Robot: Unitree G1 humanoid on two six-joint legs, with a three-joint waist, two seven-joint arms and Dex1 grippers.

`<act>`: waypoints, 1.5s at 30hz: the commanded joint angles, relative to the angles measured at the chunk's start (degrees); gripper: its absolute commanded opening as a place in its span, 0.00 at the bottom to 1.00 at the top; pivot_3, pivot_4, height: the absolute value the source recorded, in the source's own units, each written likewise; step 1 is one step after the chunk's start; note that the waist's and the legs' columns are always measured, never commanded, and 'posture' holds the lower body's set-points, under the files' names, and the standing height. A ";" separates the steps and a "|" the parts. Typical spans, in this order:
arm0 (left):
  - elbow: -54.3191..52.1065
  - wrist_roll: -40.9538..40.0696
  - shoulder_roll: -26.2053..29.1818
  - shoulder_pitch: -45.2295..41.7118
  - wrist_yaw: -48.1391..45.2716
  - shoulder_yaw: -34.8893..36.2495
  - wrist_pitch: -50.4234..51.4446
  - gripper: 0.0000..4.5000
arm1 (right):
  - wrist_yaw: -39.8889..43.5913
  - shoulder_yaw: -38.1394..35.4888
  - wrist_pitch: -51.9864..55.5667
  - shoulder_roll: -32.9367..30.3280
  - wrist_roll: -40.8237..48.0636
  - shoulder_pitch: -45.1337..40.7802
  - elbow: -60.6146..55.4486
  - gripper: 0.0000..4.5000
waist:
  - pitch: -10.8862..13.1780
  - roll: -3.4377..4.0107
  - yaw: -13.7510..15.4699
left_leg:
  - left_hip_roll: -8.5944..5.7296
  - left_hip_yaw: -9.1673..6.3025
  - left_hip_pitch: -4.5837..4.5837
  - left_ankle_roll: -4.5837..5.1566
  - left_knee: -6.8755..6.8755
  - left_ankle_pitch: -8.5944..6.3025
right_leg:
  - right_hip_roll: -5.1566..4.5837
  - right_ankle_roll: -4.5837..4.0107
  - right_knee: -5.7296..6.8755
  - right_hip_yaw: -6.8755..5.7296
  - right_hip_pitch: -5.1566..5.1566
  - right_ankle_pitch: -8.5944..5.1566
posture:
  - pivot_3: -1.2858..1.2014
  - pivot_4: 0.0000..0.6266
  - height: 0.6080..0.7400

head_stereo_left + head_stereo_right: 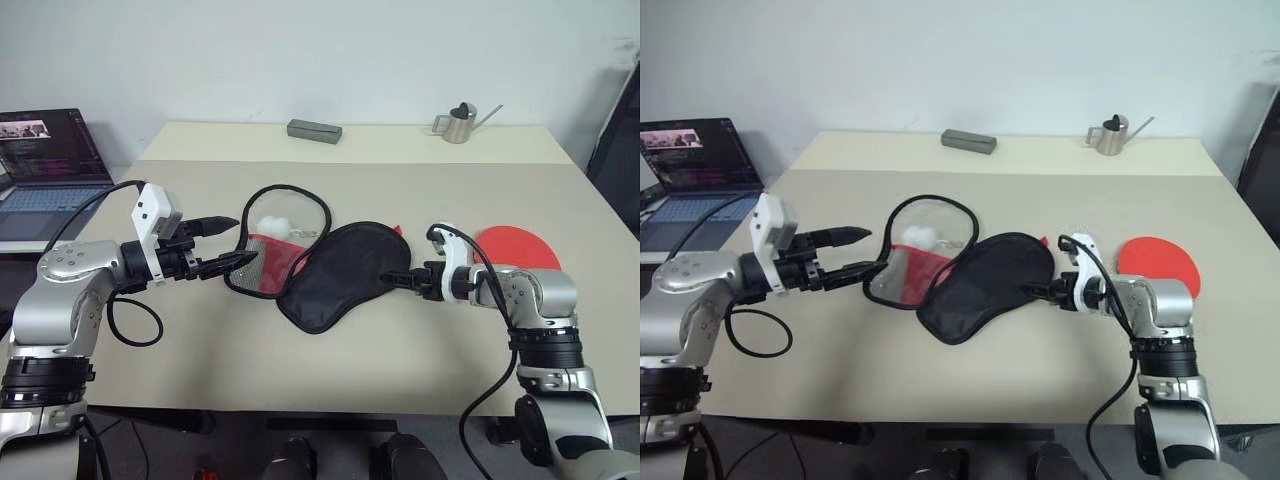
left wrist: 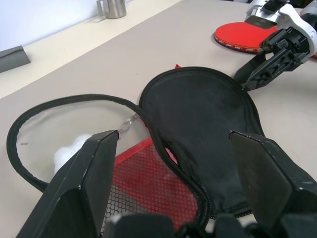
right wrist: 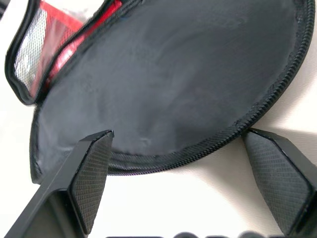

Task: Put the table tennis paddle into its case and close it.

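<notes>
The case [image 1: 335, 275] lies unzipped near the middle of the table [image 1: 300, 380], its black half spread flat toward the robot's right and its red mesh half [image 1: 270, 268] opened toward the left, with the zipper edge looping up toward the far side around a white pom-pom [image 1: 272, 228]. Bare tabletop runs all round it: a broad strip toward the near edge at six o'clock, and open surface toward twelve o'clock up to a grey block [image 1: 314, 130] and a small metal watering can [image 1: 459, 122] by the far edge. The paddle [image 1: 515, 246] lies red face up at three o'clock from the case, well apart from it and partly behind the right forearm. The right gripper [image 1: 397, 279] sits at the case's three o'clock rim, fingers spread wide to either side of the zipped edge in the right wrist view, gripping nothing; whether they touch the fabric I cannot tell. Its forearm comes in from the right, pointing left and tilted down. The left gripper [image 1: 228, 245] is at nine o'clock, raised off the table, jaws released, the lower finger at the mesh half's rim, the arm reaching roughly level toward the right. A laptop [image 1: 50, 170] stands off the table's far left corner.
</notes>
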 commanded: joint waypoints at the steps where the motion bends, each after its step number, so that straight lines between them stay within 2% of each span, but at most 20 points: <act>1: -1.11 0.05 0.21 -0.66 0.17 0.92 -1.10 0.87 | -2.09 -1.05 2.04 2.88 1.79 -0.48 1.27 0.99 | 0.00 -0.01 -0.08 | 0.04 0.02 0.02 0.00 -0.01 0.00 | 0.02 0.00 0.00 0.01 0.00 0.00 | 0.52 0.24 1.00; 9: -1.09 0.37 0.33 -0.54 0.00 1.10 -1.21 0.87 | -6.22 -4.62 2.08 6.46 2.38 -1.56 3.26 0.99 | -0.01 -0.01 -0.69 | 0.46 0.20 0.35 0.00 -0.10 0.00 | 0.53 -0.28 0.02 0.13 0.13 0.17 | 0.52 0.24 1.00; 12: -1.08 0.43 0.31 -0.50 -0.04 1.13 -1.26 0.87 | -7.57 -5.50 2.91 7.46 3.01 -1.40 3.12 0.87 | -0.01 -0.01 -0.83 | 0.49 0.18 0.37 0.00 -0.10 0.00 | 0.73 -0.41 0.02 0.13 0.12 0.22 | 0.52 0.24 1.00; 23: -0.93 0.44 0.18 -0.44 0.06 1.22 -1.32 0.87 | -10.86 -8.26 5.29 10.36 4.48 -2.30 2.17 0.02 | 0.00 0.00 -1.26 | 0.61 0.13 0.35 0.00 -0.22 0.00 | 0.81 -0.56 0.02 0.13 0.05 0.19 | 0.52 0.24 1.00; 33: -1.87 0.72 0.82 1.71 -0.12 1.55 -1.46 0.87 | -9.28 -6.03 -0.23 4.75 3.23 -7.20 11.34 0.01 | 0.01 0.01 -1.26 | 0.59 0.13 0.34 -0.01 -0.22 0.00 | 0.80 -0.57 0.00 0.13 0.05 0.19 | 0.52 0.24 1.00; 45: -2.70 0.56 0.96 2.48 -0.24 1.49 -1.18 0.87 | 6.43 8.59 -12.42 -8.97 -4.31 -17.76 30.21 0.01 | 0.02 0.02 -1.28 | 0.51 0.15 0.33 0.00 -0.28 0.00 | 0.81 -0.63 -0.03 0.10 0.05 0.14 | 0.52 0.24 1.00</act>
